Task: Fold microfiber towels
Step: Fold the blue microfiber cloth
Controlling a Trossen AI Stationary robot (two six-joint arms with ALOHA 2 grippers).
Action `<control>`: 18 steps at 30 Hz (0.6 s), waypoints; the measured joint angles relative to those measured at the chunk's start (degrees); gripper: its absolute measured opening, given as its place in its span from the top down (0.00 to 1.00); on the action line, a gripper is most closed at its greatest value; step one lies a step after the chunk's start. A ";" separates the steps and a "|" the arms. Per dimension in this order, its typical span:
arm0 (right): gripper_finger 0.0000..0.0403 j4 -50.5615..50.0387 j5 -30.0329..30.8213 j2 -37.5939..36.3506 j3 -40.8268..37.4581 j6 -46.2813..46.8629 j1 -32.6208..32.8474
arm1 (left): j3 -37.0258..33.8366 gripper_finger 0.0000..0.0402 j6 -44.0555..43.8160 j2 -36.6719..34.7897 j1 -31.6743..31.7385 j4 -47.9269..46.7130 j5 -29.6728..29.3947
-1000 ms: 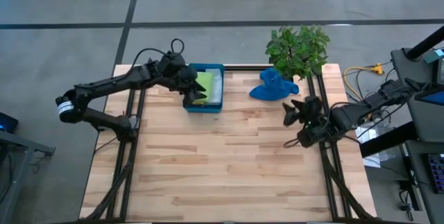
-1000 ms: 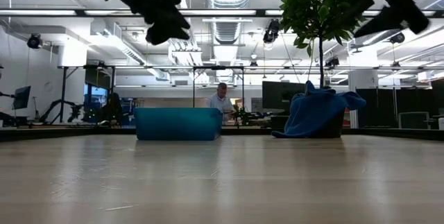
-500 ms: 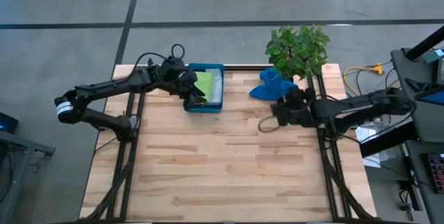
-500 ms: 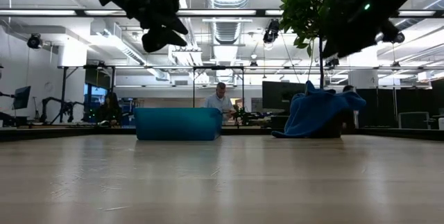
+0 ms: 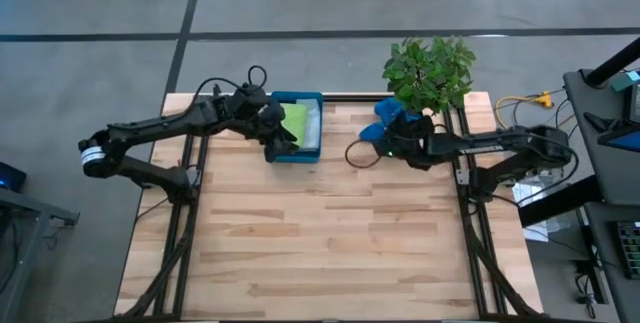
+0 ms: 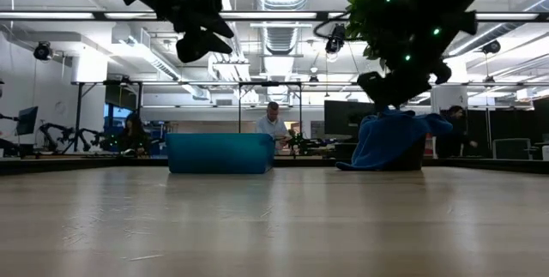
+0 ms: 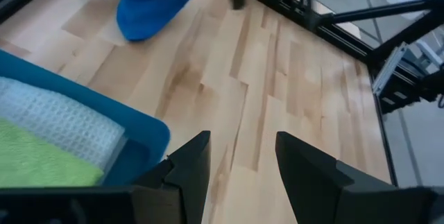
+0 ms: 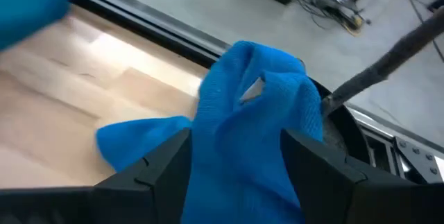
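Open right gripper point(image 8: 232, 158) partly hides the crumpled blue towel point(image 8: 253, 106); open left gripper point(image 7: 239, 161) overhangs the teal tray point(image 5: 312, 153), green towel point(image 7: 41, 165) cut off.

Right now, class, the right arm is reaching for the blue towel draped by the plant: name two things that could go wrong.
1. The blue towel hangs over the plant pot; pulling it with the right gripper could tip the plant.
2. It is bunched up, so the open fingers may pinch only one fold, and the towel would lift unevenly.
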 joint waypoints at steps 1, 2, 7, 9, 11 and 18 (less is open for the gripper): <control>0.47 0.06 -0.14 0.79 0.34 0.08 -0.83 | 0.00 0.63 -0.01 -0.04 -0.38 -0.02 0.01; 0.47 0.14 -0.34 1.55 0.72 -0.04 -1.67 | 0.00 0.63 -0.03 -0.04 -0.71 -0.09 0.01; 0.54 0.62 -4.34 4.10 3.09 -3.99 -4.58 | 0.00 0.63 -0.01 0.07 -2.13 -0.10 -0.01; 0.64 0.75 -4.71 4.42 3.90 -4.57 -4.79 | 0.00 0.63 -0.03 0.07 -2.30 -0.09 -0.04; 0.77 0.59 -4.74 4.31 4.65 -4.64 -4.74 | 0.00 0.63 -0.04 0.07 -2.38 -0.10 -0.06; 0.97 -10.03 -5.67 -0.16 9.96 -1.42 -2.43 | 0.00 0.63 -1.54 -0.07 -2.45 -0.03 -0.12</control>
